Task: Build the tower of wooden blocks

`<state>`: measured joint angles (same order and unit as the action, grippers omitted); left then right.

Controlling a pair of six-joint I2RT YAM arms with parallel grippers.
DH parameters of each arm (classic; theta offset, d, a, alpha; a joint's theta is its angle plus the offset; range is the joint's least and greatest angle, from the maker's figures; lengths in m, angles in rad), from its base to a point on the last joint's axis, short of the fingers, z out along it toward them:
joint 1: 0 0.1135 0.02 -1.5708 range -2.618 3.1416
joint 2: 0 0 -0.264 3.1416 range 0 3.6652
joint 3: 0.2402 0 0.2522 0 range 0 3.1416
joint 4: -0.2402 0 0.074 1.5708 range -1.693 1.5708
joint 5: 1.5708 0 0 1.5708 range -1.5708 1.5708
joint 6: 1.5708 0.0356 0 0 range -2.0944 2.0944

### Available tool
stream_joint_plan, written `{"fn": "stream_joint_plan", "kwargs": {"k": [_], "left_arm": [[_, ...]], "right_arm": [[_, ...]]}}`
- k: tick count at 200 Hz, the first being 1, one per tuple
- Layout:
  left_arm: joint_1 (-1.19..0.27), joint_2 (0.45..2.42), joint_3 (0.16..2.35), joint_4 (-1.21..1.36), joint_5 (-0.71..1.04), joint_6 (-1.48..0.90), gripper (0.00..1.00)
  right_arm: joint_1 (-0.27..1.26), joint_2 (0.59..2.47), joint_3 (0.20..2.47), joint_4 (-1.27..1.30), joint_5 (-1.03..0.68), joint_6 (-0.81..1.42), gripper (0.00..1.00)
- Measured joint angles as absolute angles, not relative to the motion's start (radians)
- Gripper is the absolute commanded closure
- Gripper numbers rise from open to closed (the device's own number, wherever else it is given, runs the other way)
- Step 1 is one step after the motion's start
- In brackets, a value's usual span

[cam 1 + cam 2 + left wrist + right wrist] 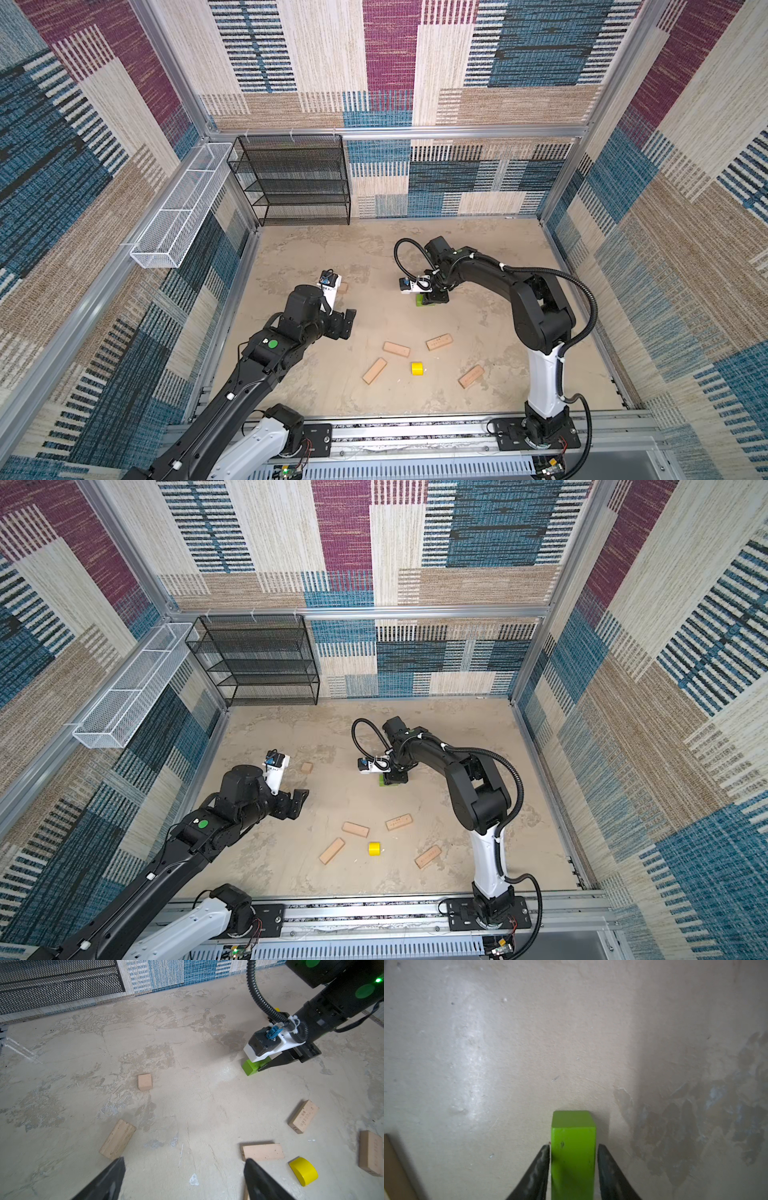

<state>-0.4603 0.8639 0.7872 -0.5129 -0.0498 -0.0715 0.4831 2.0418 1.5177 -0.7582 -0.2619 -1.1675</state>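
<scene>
Lime-green brick is seen lying on the surface, set lengthwise between the jaws of the right claw. Jaws are slightly parted, with a sliver of gap each side, so nothing is pinched. Five tan planks and a yellow piece are scattered well apart from it. Tan cube is off alone. Left claw is spread wide, with nothing held.

Faint stamped print along face of tan plank, too small to read; two chars near its end, poss. "EC", unsure. Marks at end of second plank, approx. "88", unclear. Print on third plank illegible.
</scene>
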Motion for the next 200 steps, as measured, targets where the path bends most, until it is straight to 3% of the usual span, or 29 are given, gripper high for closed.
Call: {"fn": "stream_joint_plan", "kwargs": {"k": [41,57,68,74,151,200], "left_arm": [[-0.46,0.856,0.787,-0.513,-0.05,-0.072,0.06],[-0.46,0.855,0.787,-0.513,-0.05,-0.072,0.06],[-0.46,0.852,0.787,-0.513,-0.05,-0.072,0.06],[-0.46,0.849,0.787,-0.513,-0.05,-0.072,0.06],[-0.46,0.845,0.787,-0.513,-0.104,-0.072,0.06],[-0.46,0.837,0.789,-0.514,-0.131,-0.073,0.06]], "right_arm": [[0.483,2.042,1.519,-0.758,-0.262,-1.168,0.53],[0.483,2.038,1.518,-0.758,-0.262,-1.168,0.39],[0.483,2.028,1.518,-0.758,-0.262,-1.168,0.13],[0.483,2.021,1.517,-0.757,-0.262,-1.168,0.1],[0.515,1.78,1.398,-0.651,-0.281,-1.141,0.12],[0.676,1.539,1.17,-0.434,-0.252,-1.002,0.16]]}}
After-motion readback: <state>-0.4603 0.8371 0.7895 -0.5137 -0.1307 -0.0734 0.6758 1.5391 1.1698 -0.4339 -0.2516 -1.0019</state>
